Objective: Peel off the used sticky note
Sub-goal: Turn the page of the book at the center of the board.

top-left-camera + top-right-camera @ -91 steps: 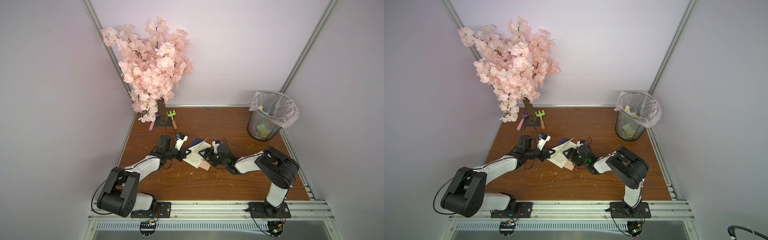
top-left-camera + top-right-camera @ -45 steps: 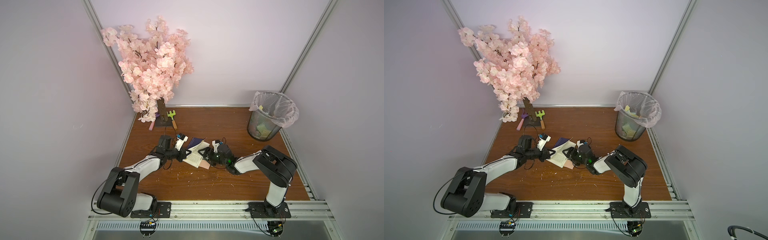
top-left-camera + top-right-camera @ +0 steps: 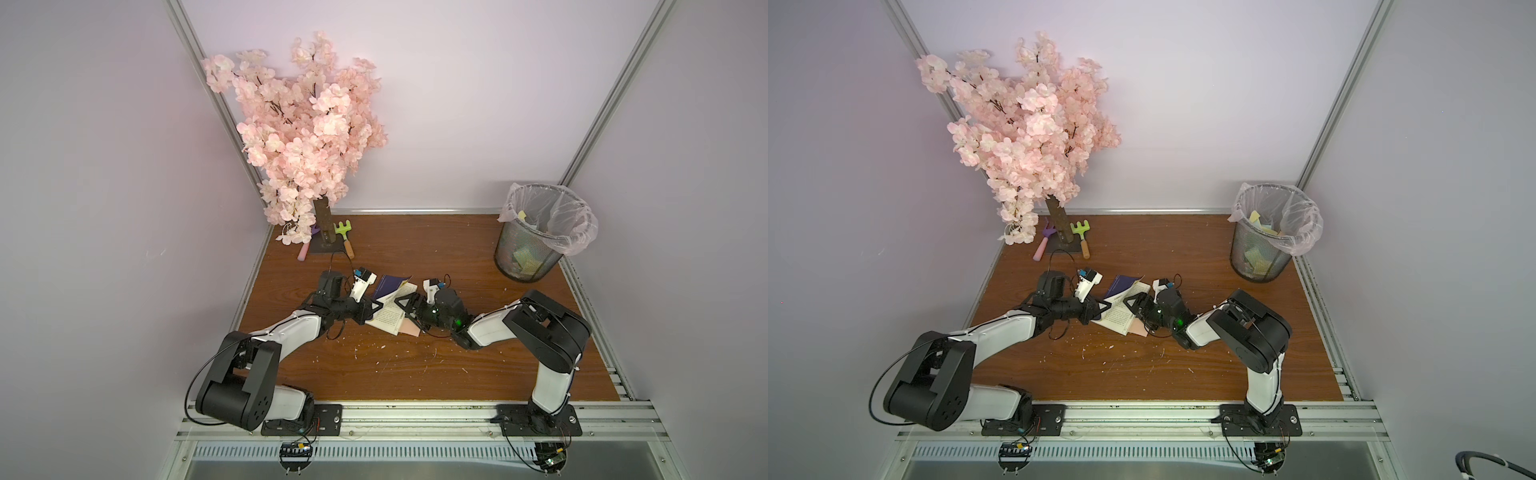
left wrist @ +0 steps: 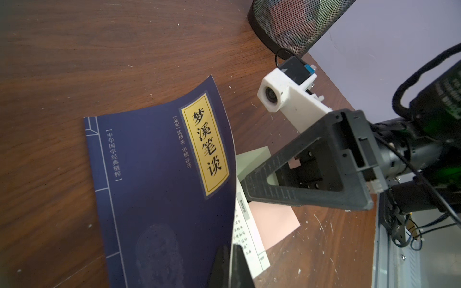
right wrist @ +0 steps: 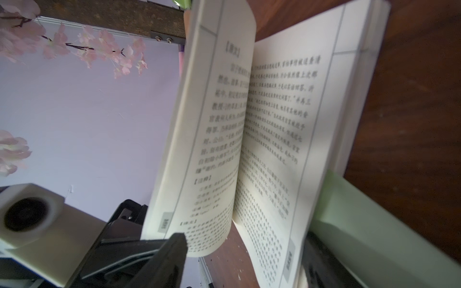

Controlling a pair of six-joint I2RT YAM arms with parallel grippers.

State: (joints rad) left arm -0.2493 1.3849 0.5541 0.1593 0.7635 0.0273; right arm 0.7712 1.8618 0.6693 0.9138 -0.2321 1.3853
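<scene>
A book with a navy cover [image 4: 162, 187] lies open mid-table [image 3: 390, 318] [image 3: 1119, 319]. My left gripper [image 4: 230, 268] is shut on the edge of the cover and holds it and some pages lifted. A pink sticky note [image 4: 272, 224] [image 3: 409, 329] and a pale green sticky note [image 5: 361, 224] [image 4: 252, 162] stick out from under the lower pages. No writing shows on either. My right gripper [image 5: 245, 261] is open at the book's right edge. One of its fingers [image 5: 172, 251] is by the raised pages, and the other is by the green note.
A wire bin with a plastic liner [image 3: 536, 249] stands at the back right with paper scraps inside. A pink blossom tree [image 3: 307, 137] stands at the back left, with a green toy rake [image 3: 345, 235] and a pink tool [image 3: 303, 251] at its base.
The right arm's elbow has shifted slightly towards the book. The book and the left gripper have stayed where they were.
</scene>
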